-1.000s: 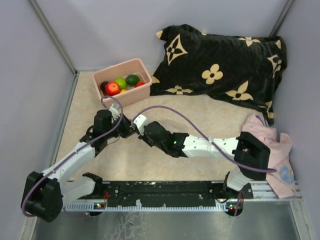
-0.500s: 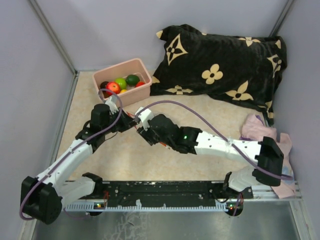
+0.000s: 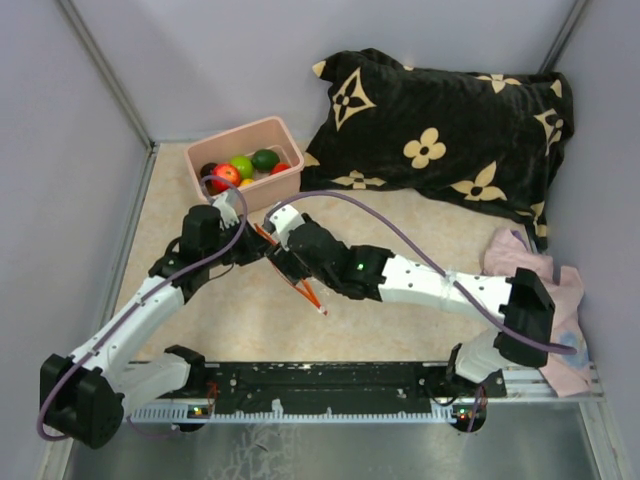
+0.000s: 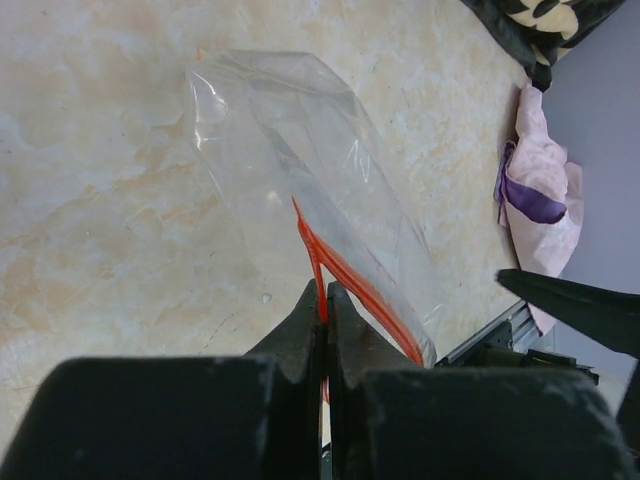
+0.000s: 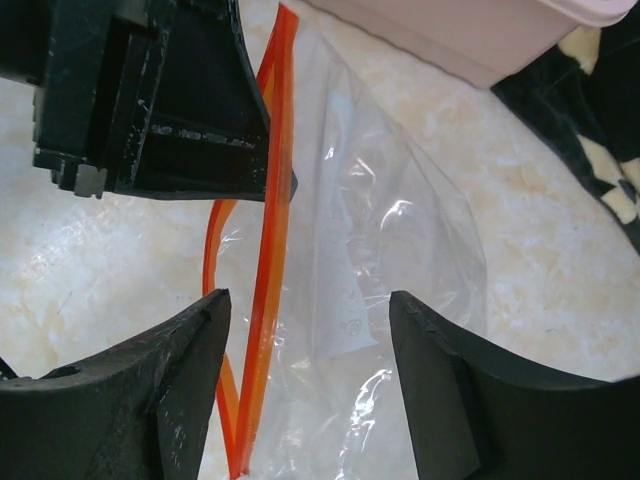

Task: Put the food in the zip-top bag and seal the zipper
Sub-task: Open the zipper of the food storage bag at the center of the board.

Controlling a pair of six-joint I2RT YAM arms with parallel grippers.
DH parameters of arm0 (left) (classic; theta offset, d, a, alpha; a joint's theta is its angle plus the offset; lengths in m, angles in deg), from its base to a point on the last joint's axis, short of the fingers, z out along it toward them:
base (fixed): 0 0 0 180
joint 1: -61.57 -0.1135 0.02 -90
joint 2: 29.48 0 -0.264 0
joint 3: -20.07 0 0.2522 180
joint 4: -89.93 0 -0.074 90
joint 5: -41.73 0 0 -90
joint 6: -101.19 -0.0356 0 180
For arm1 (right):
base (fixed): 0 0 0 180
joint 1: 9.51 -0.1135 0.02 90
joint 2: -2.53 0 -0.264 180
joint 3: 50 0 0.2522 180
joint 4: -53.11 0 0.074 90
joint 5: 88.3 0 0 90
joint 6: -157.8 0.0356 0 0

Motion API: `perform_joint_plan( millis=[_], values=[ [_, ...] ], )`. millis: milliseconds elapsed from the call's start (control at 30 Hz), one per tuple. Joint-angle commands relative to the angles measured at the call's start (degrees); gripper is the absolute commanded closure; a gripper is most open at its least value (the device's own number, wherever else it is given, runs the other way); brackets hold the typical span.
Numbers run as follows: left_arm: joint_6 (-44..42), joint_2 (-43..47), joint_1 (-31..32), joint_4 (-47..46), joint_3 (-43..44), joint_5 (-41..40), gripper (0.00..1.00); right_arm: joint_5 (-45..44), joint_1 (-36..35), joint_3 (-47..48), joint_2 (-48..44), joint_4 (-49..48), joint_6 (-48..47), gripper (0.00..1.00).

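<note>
The left arm [image 3: 140, 310] and right arm [image 3: 430, 285] have white shells and black joint housings. A purple cable [image 3: 327, 195] loops along each. A green light [image 3: 358, 267] glows on the right one. The fingers [image 5: 190, 390] are matte black wedges.

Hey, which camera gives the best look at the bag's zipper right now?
The right wrist view: the zipper runs large down the frame, and its two lips stand apart lower down. The left wrist view shows it pinched in the left gripper. The top view shows only a thin orange line.
</note>
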Motion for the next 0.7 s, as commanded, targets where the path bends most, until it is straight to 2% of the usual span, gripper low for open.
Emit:
perform_joint_plan(
  millis=[0, 367, 667],
  values=[
    [-0.8, 0.7, 0.4, 0.9, 2.5, 1.3, 1.00, -0.4, -0.3, 1.2, 2.3, -3.5, 2.6, 0.34],
    [-0.4, 1.7, 0.7, 2.9, 3.0, 1.8, 1.00, -10.6, -0.3, -2.3, 5.6, -6.3, 3.3, 0.34],
    [0.2, 1.2, 0.8, 7.1, 5.9, 0.9, 1.00, -21.6, -0.3, -5.3, 3.5, -4.5, 0.8, 0.36]
  ],
)
